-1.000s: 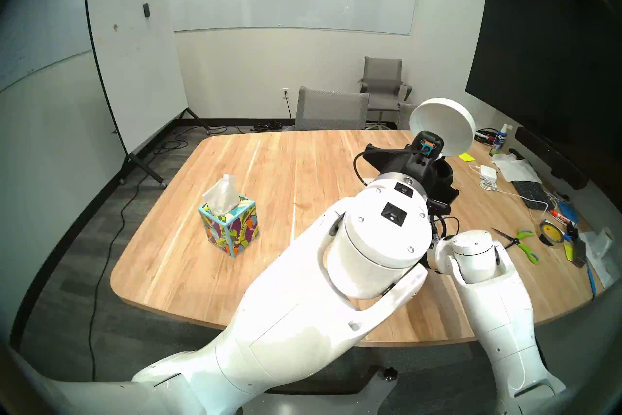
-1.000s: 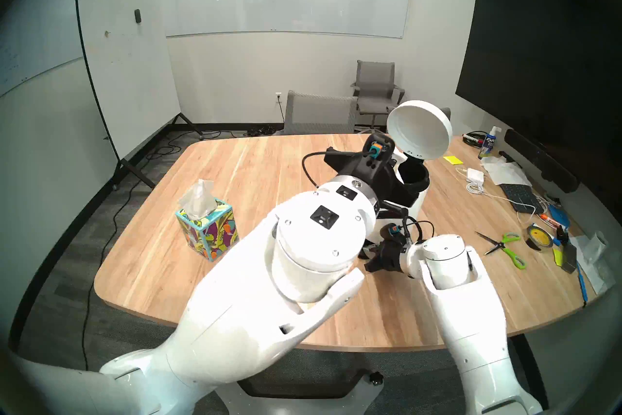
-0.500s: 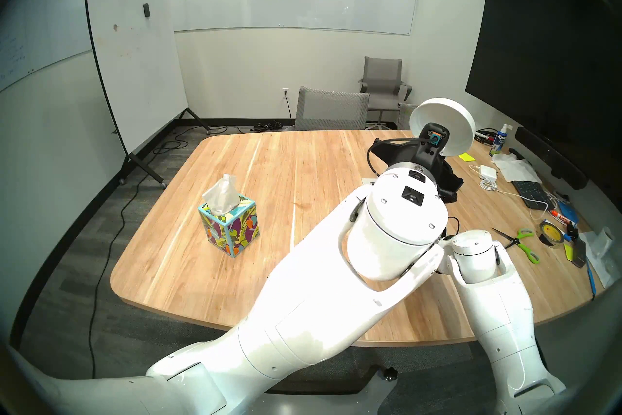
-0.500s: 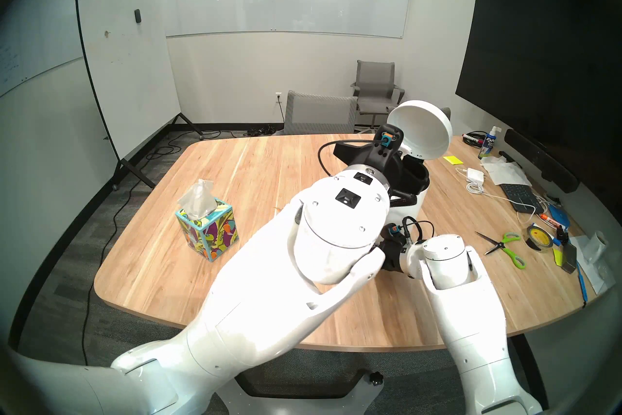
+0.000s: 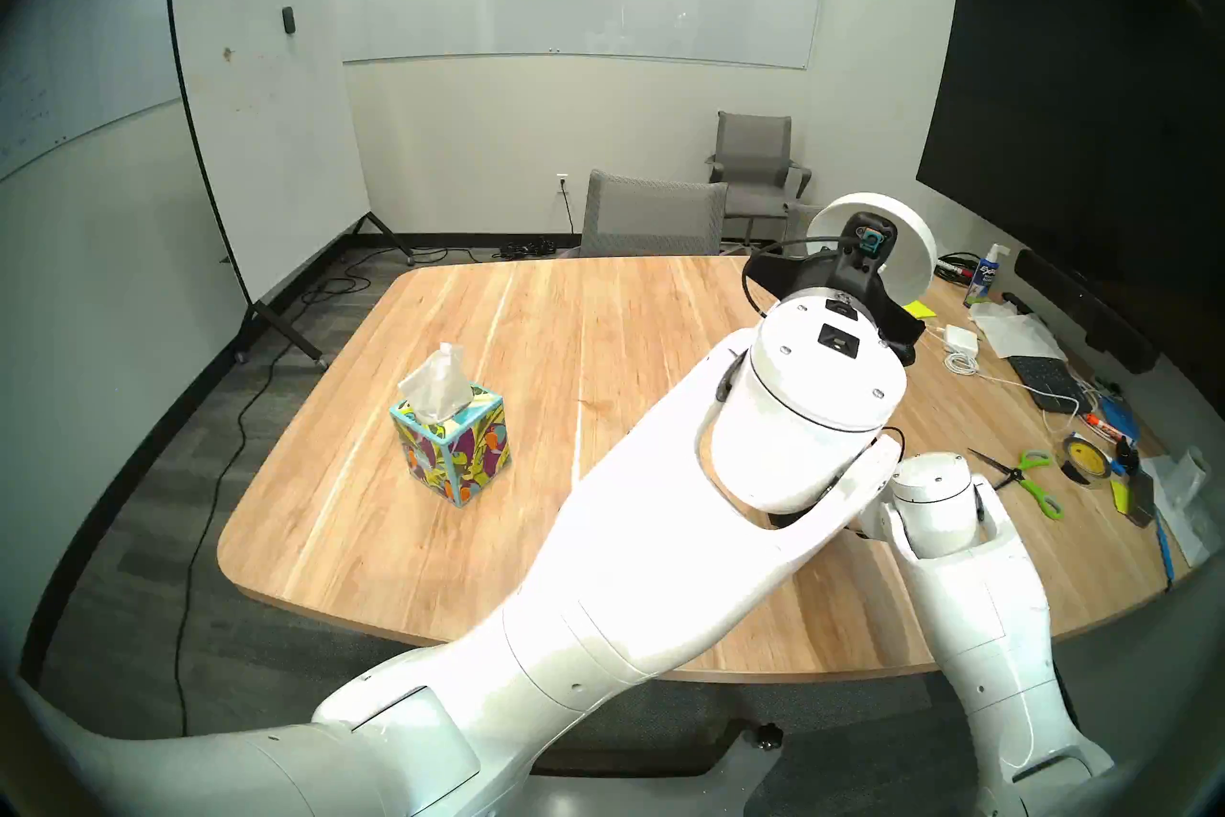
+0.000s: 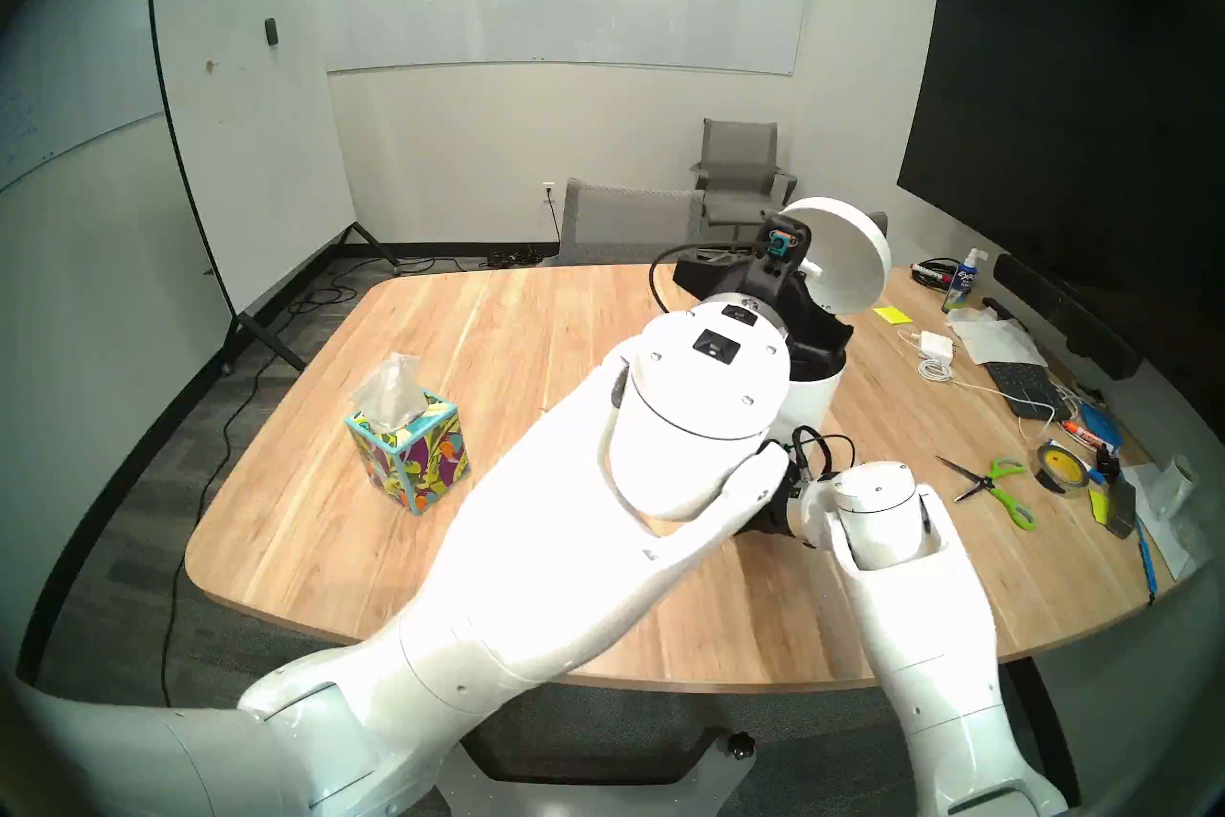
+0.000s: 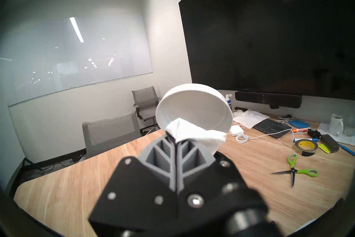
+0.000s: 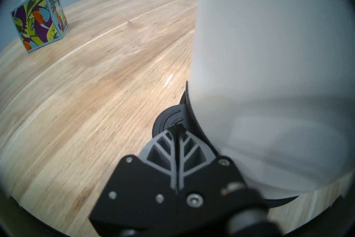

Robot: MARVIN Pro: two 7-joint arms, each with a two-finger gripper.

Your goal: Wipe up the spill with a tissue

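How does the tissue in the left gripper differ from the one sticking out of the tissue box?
The tissue is pinched in the shut left gripper, held in the air before the bin's raised lid; the box tissue stands upright out of the patterned tissue box on the table. The held one is crumpled and droops sideways; the other rises to a peak. Both are white.

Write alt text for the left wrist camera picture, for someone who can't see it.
The left gripper is shut on a crumpled white tissue, held up in front of the raised round lid of a white bin. Behind lies a wooden table with green-handled scissors, a tape roll and a keyboard, under a large dark screen.
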